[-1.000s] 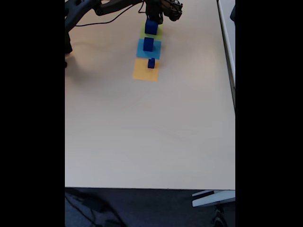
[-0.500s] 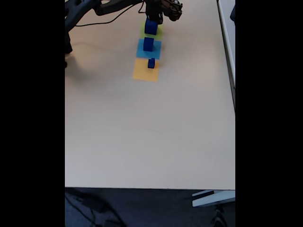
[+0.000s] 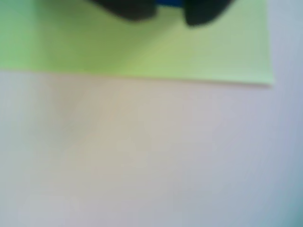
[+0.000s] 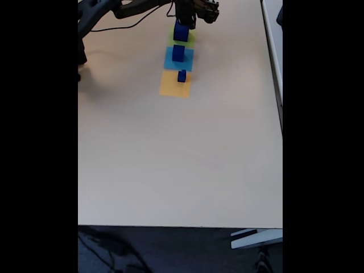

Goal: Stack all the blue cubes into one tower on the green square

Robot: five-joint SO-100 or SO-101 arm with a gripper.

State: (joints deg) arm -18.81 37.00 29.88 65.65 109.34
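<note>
Tool [image 4: 185, 21] sits over the big cube [image 4: 181, 32] on the green square [image 4: 188, 40] (tower base, so it belongs there). Grip unclear, too blurred. Mid cube [image 4: 178, 53] and small cube [image 4: 181, 75] wait on separate squares.

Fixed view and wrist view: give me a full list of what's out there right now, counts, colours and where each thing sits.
Blue cubes: three, dark blue; largest on the green square, middle one on the light-blue square, smallest on the orange square.
Green square: one, lime, farthest of the row; its edge fills the top of the wrist view.
Light-blue square: one, middle of the row.
Orange square: one, nearest the camera.
Table: one, pale beige.
Cable: one, black, far left of the table.
Arm: one, black, along the far edge.
Gripper: one, black, at the largest cube; grip unclear.
</note>
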